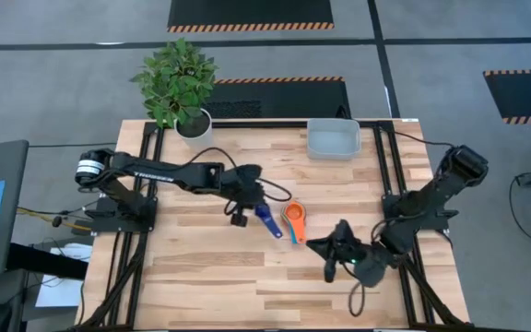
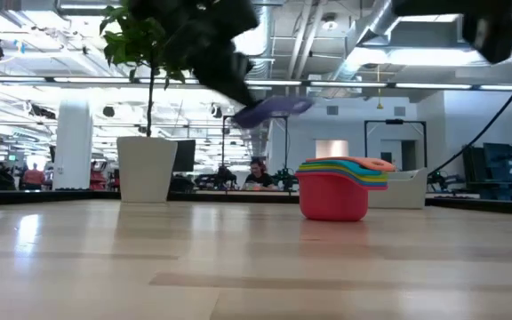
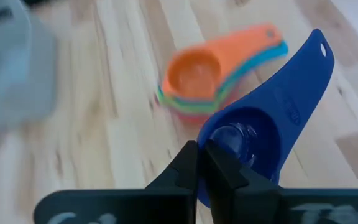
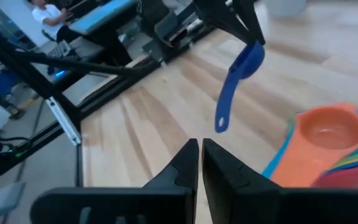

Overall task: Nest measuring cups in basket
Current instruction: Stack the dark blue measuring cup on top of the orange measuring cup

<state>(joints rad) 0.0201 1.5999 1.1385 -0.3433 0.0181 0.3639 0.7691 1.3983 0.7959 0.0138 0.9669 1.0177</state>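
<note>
Closest to the left wrist camera, the left gripper [image 3: 202, 155] has its two dark fingers pressed together over the rim of a dark blue cup [image 3: 247, 146]. Seen from the right wrist, that cup [image 4: 240, 84] hangs clear of the wood with its handle drooping downward, so it is lifted rather than resting. The pinch on the bowl's edge leaves the handle free, which probably suits dropping the cup, bowl down, into another one.

From above, the left gripper [image 1: 244, 195] sits over the middle of the table [image 1: 201, 267], with the dark blue cup [image 1: 267, 221] trailing from it toward the stack [image 1: 293, 219] of cups just beside it. That stack stands on the bare wood: a red cup [image 2: 334, 197] at the bottom, with the rims of other colours stepped above it and an orange cup [image 3: 194, 73] on top, all handles fanned the same way. The orange bowl looks empty.

At the far edge of the table stands the basket [image 1: 333, 138], well apart from the stack, and it appears to hold nothing. So the nesting is largely done but outside the basket; the stack would still have to go there.

Near the front right of the table, the right gripper [image 1: 341, 247] waits with fingers clenched on nothing, pointed toward the stack. A potted plant [image 1: 181, 88] stands at the far left corner.
</note>
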